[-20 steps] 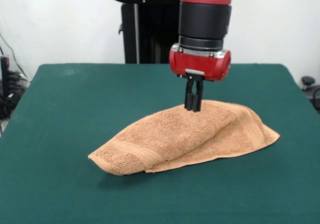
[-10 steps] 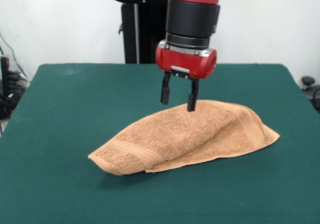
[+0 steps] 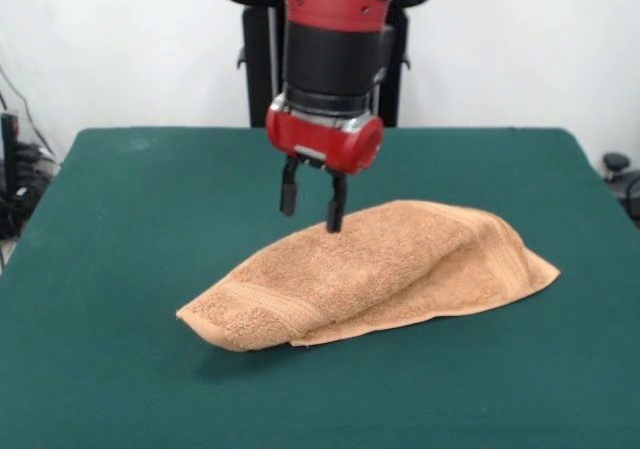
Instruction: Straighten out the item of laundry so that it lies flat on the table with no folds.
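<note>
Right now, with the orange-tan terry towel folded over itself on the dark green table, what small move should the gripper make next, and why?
Probably lower the open gripper onto the orange-tan terry towel's upper layer and pinch it. The towel lies doubled on the dark green table, with its top layer draped over a lower edge, and the gripper holds nothing.

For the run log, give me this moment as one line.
gripper: open, above towel | orange-tan terry towel: folded over, humped | dark green felt table: towel not flat

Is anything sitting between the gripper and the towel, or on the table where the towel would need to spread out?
Nothing visible. The gripper hangs open over the far edge of the towel, with only air between them. The green table around the folded towel shows no other objects.
</note>
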{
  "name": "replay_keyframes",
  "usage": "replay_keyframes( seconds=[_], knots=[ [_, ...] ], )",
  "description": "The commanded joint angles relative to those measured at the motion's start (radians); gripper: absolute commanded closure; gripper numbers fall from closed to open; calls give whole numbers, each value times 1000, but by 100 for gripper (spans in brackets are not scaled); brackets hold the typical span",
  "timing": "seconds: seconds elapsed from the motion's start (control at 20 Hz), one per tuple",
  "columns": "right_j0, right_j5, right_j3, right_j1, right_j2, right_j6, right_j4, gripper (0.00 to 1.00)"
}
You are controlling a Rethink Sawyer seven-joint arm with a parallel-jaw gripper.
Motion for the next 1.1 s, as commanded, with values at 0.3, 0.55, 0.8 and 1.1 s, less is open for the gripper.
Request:
replay_keyframes(
  seconds=[0.3, 0.55, 0.8, 1.1],
  knots=[
    [-17, -69, 101, 144, 105, 168, 59, 0],
    [-14, -106, 108, 159, 114, 185, 69, 0],
    [-17, -129, 116, 152, 124, 162, 54, 0],
    [-15, -145, 113, 153, 124, 167, 66, 0]
  ],
)
